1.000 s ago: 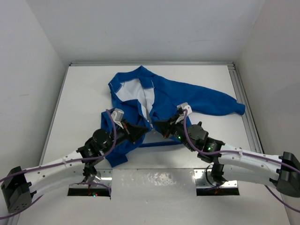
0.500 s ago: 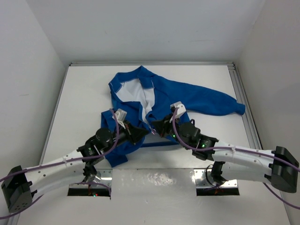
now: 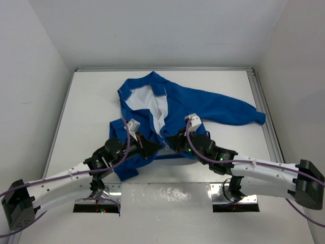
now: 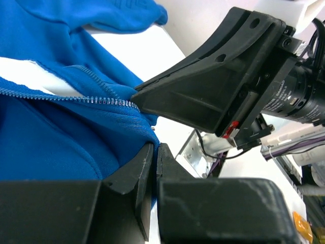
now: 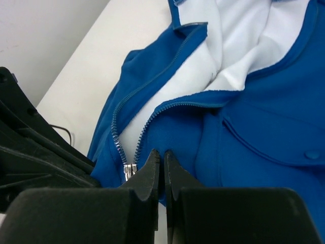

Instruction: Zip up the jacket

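Both arms meet at the hem of the jacket [image 3: 203, 104], which lies open-fronted on the table [image 3: 91, 101]; the collar is off at 12 o'clock from the grippers and one sleeve runs out toward 3 o'clock.

The left gripper [image 3: 152, 147] has its fingers pressed together, and its wrist view suggests blue hem cloth is pinched at the tips [image 4: 154, 152]. The right gripper [image 3: 171, 142] also has its fingers together; I cannot tell whether any cloth is caught between them.

From the right wrist camera, the slider [image 5: 129, 172] sits just beside the tips at about 9 o'clock, at the foot of the teeth [image 5: 152, 119]. The two rows of teeth fan apart toward 12 and 1 o'clock with white lining between them; the front looks almost wholly unzipped.

To my eye the step in hand is getting hold of the slider while the hem is anchored:

- The left should hold the hem taut and low, toward 6 o'clock.
- The right would need to part its fingers, shift a touch toward 9 o'clock, and close on the metal itself, not the fleece beside it.
- The pull should then run straight along the teeth toward 12 o'clock; a sideways drag could snag the lining or bunch the cloth.
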`<state>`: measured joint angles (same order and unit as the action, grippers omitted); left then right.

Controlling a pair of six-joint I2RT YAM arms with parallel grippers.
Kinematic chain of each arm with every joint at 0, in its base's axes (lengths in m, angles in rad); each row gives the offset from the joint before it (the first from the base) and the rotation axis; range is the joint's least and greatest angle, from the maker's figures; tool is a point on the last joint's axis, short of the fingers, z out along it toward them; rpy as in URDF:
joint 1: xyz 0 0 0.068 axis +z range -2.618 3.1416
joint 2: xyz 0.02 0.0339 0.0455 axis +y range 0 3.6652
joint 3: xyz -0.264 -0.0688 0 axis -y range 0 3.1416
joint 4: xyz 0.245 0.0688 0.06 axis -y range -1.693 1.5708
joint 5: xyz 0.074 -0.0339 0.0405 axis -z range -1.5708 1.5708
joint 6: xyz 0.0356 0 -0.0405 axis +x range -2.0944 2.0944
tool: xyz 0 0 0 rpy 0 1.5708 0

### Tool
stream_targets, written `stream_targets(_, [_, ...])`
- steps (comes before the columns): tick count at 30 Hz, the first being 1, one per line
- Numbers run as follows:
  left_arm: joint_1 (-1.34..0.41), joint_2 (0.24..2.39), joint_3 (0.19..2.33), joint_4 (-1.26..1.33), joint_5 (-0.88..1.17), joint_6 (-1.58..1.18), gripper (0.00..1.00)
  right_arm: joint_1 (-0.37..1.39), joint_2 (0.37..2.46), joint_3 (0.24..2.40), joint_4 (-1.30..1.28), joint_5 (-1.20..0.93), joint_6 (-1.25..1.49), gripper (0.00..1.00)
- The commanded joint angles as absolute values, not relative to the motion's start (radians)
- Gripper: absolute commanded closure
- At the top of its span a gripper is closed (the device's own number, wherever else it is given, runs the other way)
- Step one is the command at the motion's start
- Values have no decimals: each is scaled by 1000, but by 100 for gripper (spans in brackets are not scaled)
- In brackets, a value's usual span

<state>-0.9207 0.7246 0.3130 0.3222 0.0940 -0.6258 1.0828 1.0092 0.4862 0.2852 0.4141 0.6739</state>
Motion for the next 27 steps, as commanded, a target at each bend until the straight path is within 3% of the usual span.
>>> stream_targets(1, [-928, 719, 370, 321, 213, -638, 100, 1068, 959, 505, 227, 503, 687, 100])
stream_targets(2, [-928, 724, 376, 304, 213, -634, 100, 1068, 950, 508, 210, 499, 687, 100])
stream_targets(5, [-928, 735, 388, 265, 209, -630, 100, 1066, 920, 544, 111, 469, 680, 85])
stream_targets(7, [-925, 741, 400, 241, 201, -632, 100, 1066, 902, 570, 43, 453, 675, 67])
stream_targets(9, [-923, 756, 426, 212, 215, -621, 100, 1068, 891, 603, -33, 439, 669, 57])
stream_targets(10, [-923, 761, 431, 210, 221, -621, 100, 1068, 885, 610, -57, 420, 661, 47])
stream_targets(13, [-919, 770, 442, 195, 219, -623, 100, 1068, 853, 650, -153, 359, 663, 33])
stream_targets(15, [-917, 779, 456, 170, 229, -615, 100, 1069, 824, 670, -210, 306, 670, 32])
stream_targets(16, [-917, 781, 450, 170, 230, -617, 100, 1069, 815, 669, -221, 235, 687, 39])
stream_targets(18, [-914, 784, 446, 170, 233, -623, 100, 1069, 801, 648, -216, 152, 731, 67])
stream_targets(19, [-910, 794, 451, 164, 239, -623, 100, 1077, 802, 635, -206, 91, 747, 94])
stream_targets(20, [-908, 799, 451, 155, 245, -623, 100, 1084, 801, 608, -183, 78, 756, 100])
stream_targets(27, [-893, 847, 480, 66, 246, -666, 100, 1233, 868, 615, -189, 235, 580, 99])
